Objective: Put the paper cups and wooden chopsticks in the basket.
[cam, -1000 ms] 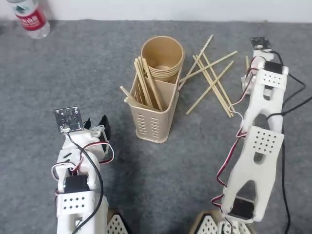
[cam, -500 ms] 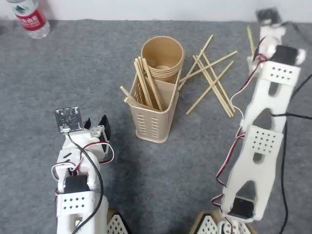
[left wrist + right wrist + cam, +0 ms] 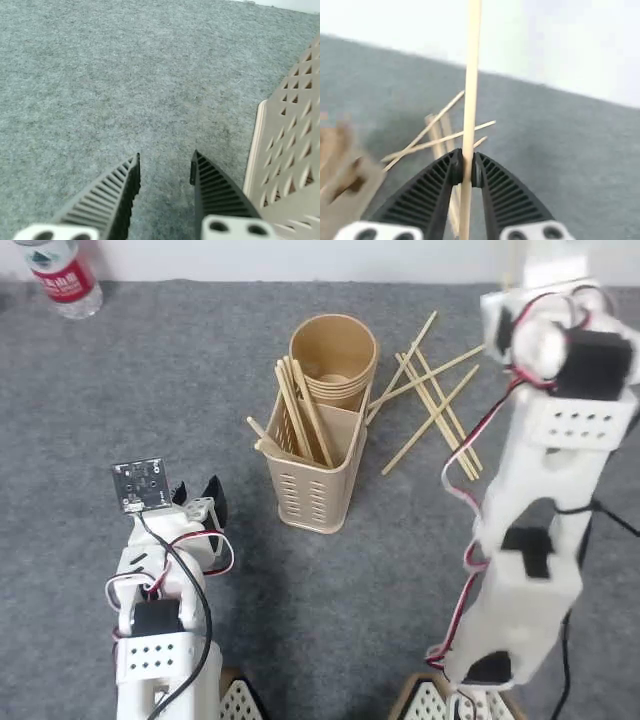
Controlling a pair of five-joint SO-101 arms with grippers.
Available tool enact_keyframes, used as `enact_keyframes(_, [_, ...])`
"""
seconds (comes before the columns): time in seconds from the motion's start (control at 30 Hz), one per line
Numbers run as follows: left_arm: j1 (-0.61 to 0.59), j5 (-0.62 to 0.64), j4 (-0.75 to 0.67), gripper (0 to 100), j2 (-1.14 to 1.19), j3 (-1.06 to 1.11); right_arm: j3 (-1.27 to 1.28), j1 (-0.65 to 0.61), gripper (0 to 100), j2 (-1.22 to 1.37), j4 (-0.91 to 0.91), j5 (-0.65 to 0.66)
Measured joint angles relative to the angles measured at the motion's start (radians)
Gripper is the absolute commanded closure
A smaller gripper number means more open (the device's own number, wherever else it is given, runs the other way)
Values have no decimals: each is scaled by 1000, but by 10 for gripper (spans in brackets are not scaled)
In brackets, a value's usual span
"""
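Note:
The tan slotted basket (image 3: 315,480) stands mid-table with several chopsticks (image 3: 298,415) upright in its front compartment and stacked paper cups (image 3: 333,358) in the back one. More wooden chopsticks (image 3: 435,405) lie crossed on the grey felt to its right. My right arm (image 3: 560,370) is raised high over that pile. My right gripper (image 3: 466,164) is shut on a single chopstick (image 3: 471,70), held upright above the loose chopsticks (image 3: 437,137). My left gripper (image 3: 205,502) rests low, left of the basket, open with nothing between its fingers (image 3: 125,185), close to the basket wall (image 3: 290,150).
A plastic bottle with a red label (image 3: 60,275) stands at the far left corner. A white wall edge runs along the back of the felt (image 3: 150,390). Bare felt lies in front of the basket and to its left.
My right arm has risen from the table beside the loose chopsticks, lifting one chopstick up toward the camera. The left arm has kept still.

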Motion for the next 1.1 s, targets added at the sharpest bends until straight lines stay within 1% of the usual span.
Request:
enact_keyframes(0.17, [0, 0, 0, 827, 0, 0, 339, -141, 993, -288, 0, -3])
enact_keyframes(0.27, [0, 0, 0, 827, 0, 0, 488, -210, 993, -466, 0, -3])
enact_keyframes(0.37, [0, 0, 0, 827, 0, 0, 612, -238, 992, -597, -6, -3])
enact_keyframes(0.47, [0, 0, 0, 827, 0, 0, 743, -244, 992, -672, -92, -26])
enact_keyframes(0.57, [0, 0, 0, 827, 0, 0, 895, -247, 992, -746, -256, -114])
enact_keyframes(0.67, [0, 0, 0, 827, 0, 0, 1080, -315, 992, -864, -443, -163])
enact_keyframes(0.77, [0, 0, 0, 827, 0, 0, 1326, -374, 992, -1025, -678, -167])
enact_keyframes(0.9, [0, 0, 0, 827, 0, 0, 1754, -390, 992, -1266, -1099, -163])
enact_keyframes(1.0, [0, 0, 0, 827, 0, 0, 2039, -391, 992, -1386, -1392, -158])
enact_keyframes(1.03, [0, 0, 0, 827, 0, 0, 2085, -391, 992, -1396, -1445, -158])
enact_keyframes(1.1, [0, 0, 0, 827, 0, 0, 2128, -407, 992, -1399, -1496, -158])
